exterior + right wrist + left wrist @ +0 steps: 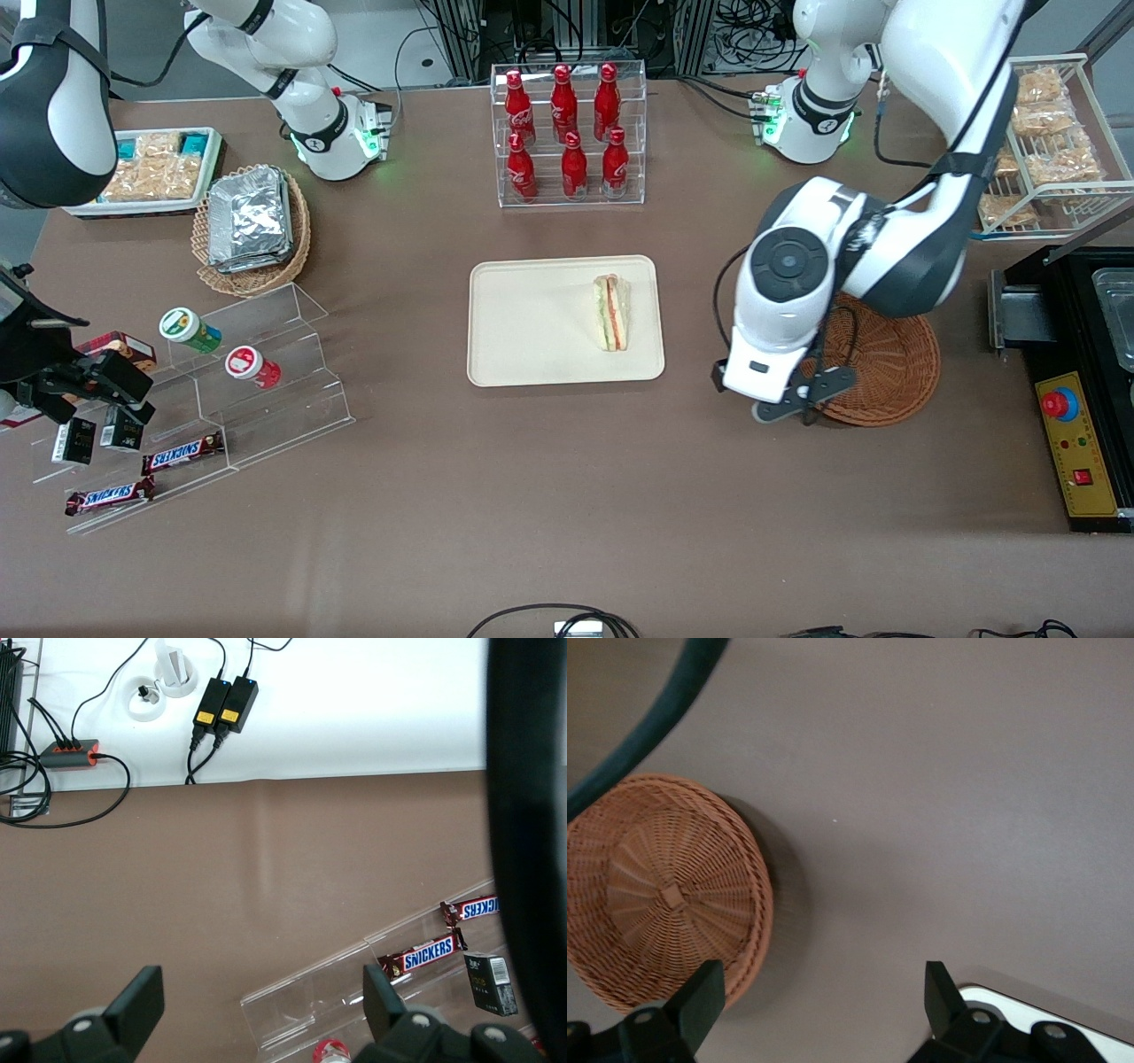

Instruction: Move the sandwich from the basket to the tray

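The sandwich (611,312) lies in the cream tray (532,354), near the tray's edge toward the working arm's end of the table. The round reddish-brown basket (886,363) sits beside the tray, partly covered by the arm. In the left wrist view the basket (664,895) holds nothing, and a corner of the tray (1063,1028) shows. My gripper (784,412) hangs above bare table between basket and tray, by the basket's rim. It (824,979) is open with nothing between its fingers.
A clear rack of red bottles (567,133) stands farther from the camera than the tray. A black machine with a red button (1076,425) and a wire rack of snacks (1054,142) stand at the working arm's end. Foil packs (248,217) and an acrylic stand with Snickers bars (182,454) lie toward the parked arm's end.
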Controlling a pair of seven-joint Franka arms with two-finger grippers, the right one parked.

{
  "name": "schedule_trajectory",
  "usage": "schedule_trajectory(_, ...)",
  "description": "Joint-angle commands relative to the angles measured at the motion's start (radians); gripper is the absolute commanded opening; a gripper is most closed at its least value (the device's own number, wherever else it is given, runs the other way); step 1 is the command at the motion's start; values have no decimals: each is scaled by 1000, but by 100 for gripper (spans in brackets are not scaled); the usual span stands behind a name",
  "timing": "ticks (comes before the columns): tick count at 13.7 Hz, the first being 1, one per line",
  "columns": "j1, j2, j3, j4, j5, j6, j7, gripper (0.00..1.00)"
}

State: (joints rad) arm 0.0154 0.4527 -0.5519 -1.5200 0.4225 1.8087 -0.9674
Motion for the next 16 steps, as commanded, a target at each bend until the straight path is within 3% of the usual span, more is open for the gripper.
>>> schedule_trajectory(1,34,-113,56,-38,-88,-40,132,99)
schedule_trajectory(4,25,-231,199,-58,-236,-74,365,99)
schedule_trajectory(8,26,-347,322,-58,-321,-205,657,99)
schedule_trajectory(11,41,-431,352,-90,-341,-246,911,99)
schedule_trajectory(16,109,-526,357,-157,-404,-252,1067,99)
